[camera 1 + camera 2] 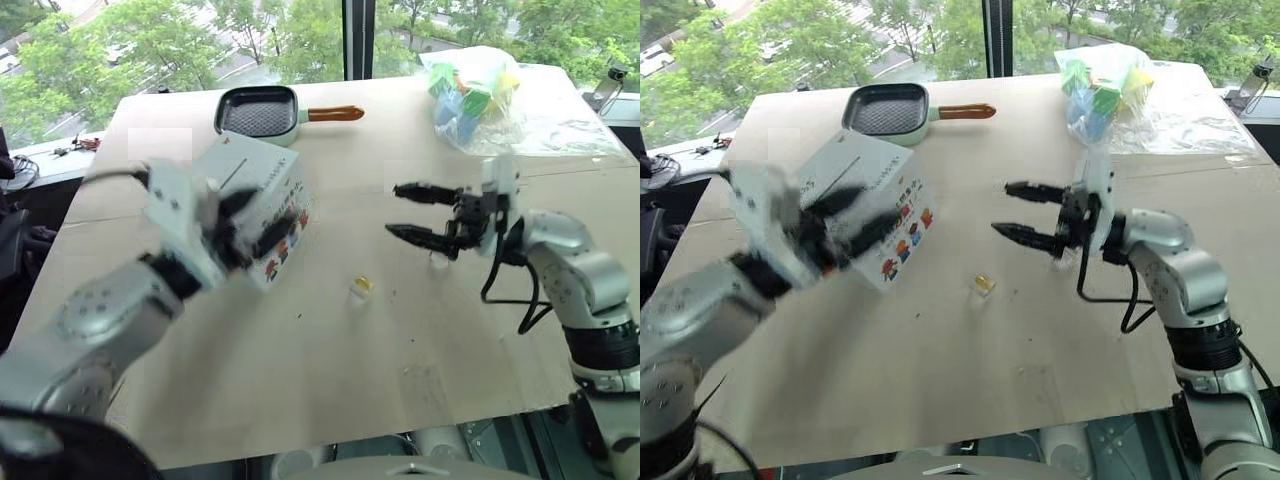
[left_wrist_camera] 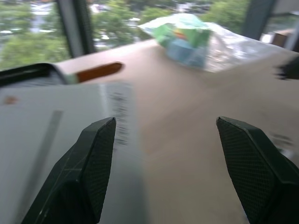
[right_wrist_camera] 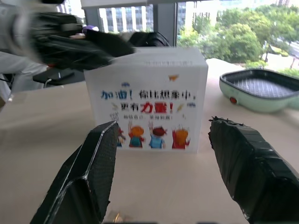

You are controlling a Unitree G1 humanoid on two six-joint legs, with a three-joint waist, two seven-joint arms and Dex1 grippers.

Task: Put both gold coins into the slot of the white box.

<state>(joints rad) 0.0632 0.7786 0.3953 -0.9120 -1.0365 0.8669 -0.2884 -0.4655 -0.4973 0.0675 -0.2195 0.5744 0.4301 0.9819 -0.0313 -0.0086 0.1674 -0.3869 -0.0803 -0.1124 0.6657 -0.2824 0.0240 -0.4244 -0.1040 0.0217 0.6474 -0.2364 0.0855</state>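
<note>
Left eye view is showing me the white box [image 1: 255, 205] sitting at about ten o'clock on the cardboard-covered worktop [image 1: 330, 370], its slot [image 1: 236, 176] facing up as a thin dark line on the plain top. My left claw [image 1: 240, 225] is hanging blurred right over the box's near corner with its black fingers spread wide and nothing between them. My right claw [image 1: 420, 212] is hovering at about three o'clock from the box, well apart from it, pointing toward it, jaws also standing open and empty. One gold coin [image 1: 361, 286] is lying on the worktop at roughly five o'clock from the box, between the two claws; the second coin I am not finding. I am judging that a coin pick-up is the step in hand. The next move calls for lowering the right claw onto that small disc and pinching it by the edges, then carrying it over the slot edge-on. The grill pan [image 1: 258, 112] is sitting at twelve o'clock beyond the box.
</note>
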